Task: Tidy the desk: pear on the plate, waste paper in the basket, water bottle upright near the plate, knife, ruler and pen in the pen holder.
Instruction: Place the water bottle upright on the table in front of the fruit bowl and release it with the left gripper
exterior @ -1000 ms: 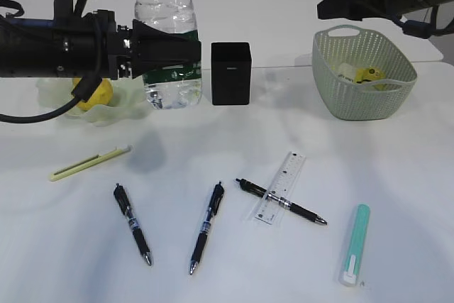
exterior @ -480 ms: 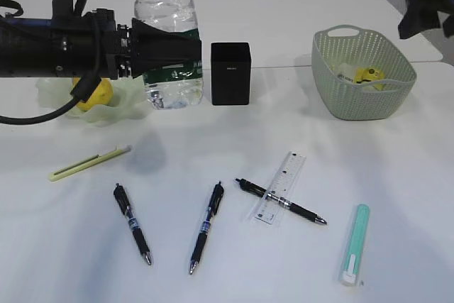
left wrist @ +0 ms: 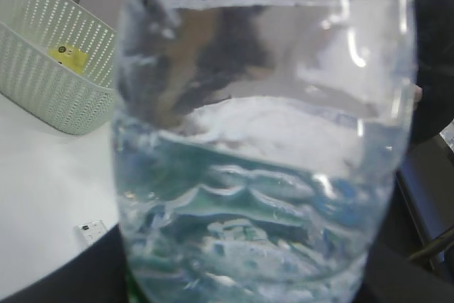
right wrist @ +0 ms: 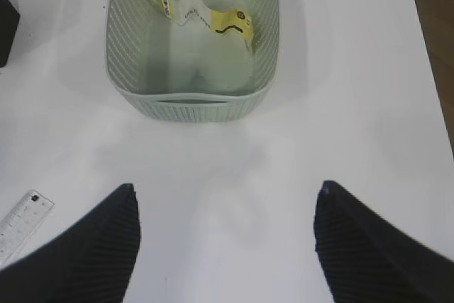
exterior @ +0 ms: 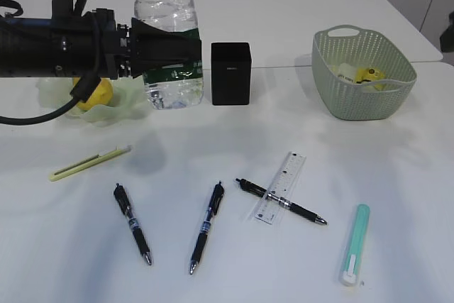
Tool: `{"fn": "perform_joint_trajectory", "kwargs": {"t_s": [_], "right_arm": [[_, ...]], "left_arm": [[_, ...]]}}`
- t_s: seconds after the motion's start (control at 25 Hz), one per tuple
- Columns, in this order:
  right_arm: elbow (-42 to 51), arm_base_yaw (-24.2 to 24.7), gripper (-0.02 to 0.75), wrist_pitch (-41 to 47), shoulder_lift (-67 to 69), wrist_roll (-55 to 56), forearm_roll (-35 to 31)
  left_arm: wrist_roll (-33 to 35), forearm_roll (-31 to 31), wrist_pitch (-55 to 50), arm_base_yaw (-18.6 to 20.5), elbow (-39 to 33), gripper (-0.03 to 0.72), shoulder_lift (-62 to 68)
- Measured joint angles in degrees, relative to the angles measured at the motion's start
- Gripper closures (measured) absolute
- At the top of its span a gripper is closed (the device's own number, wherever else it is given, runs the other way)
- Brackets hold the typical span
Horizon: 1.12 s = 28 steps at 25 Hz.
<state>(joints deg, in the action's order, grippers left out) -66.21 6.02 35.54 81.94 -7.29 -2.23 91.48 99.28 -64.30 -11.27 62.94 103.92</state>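
The desk [exterior: 234, 140] was a large white smooth tabletop, with a second white surface behind it. On its left side the left gripper [exterior: 167, 49] was clamped around the middle of the water bottle [exterior: 169, 5], across the dark green label; the bottle was held upright with its base well above the desk, just beside the plate [exterior: 120, 108]. The pear [exterior: 96, 97] lay on the plate, partly hidden by the arm. The pen holder [exterior: 230, 74] stood just right of the bottle.

The bottle was partly filled, so it probably carried some weight low down. Its clear plastic wall looked thin and smooth and would likely dent or slip under a light hold; the labelled waist was the soundest place to grasp.

The right gripper [right wrist: 227, 211] hung with its jaws wide apart and empty above bare desk in front of the basket [right wrist: 191, 101], which held the waste paper [right wrist: 227, 19].

Still loose on the desk were the ruler [exterior: 281, 186], with one black pen [exterior: 281, 202] lying across it, two more pens [exterior: 133, 223] [exterior: 206, 227], a pale yellow-green knife-like strip [exterior: 89, 162] and a mint green tube-shaped item [exterior: 354, 244]. The crossed pen would probably obstruct a clean pick of the ruler, which was flat, stiff and thin. The pen holder's mouth was narrow, with the bottle close beside it.
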Motion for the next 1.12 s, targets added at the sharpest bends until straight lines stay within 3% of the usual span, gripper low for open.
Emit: {"fn": "perform_joint_trajectory", "kwargs": {"t_s": [0.28,0.48,0.84,1.12], "right_arm": [[16.31,0.00,0.147,-14.85,-11.42,-0.90,0.12],[24.79,0.00,0.148,-20.11,-16.32,-0.90,-0.04],[28.06,0.00,0.150,-21.67,-19.18,-0.93,-3.35],[28.06,0.00,0.151,-21.92,-19.18,-0.93,-3.91]], "left_arm": [[0.00,0.00,-0.12,0.00,0.00,0.307,0.00],[0.00,0.00,-0.22,0.00,0.00,0.307,0.00],[0.00,0.00,0.21,0.00,0.00,0.307,0.00],[3.54,-0.37,7.40,0.00,0.00,0.307,0.00]]}}
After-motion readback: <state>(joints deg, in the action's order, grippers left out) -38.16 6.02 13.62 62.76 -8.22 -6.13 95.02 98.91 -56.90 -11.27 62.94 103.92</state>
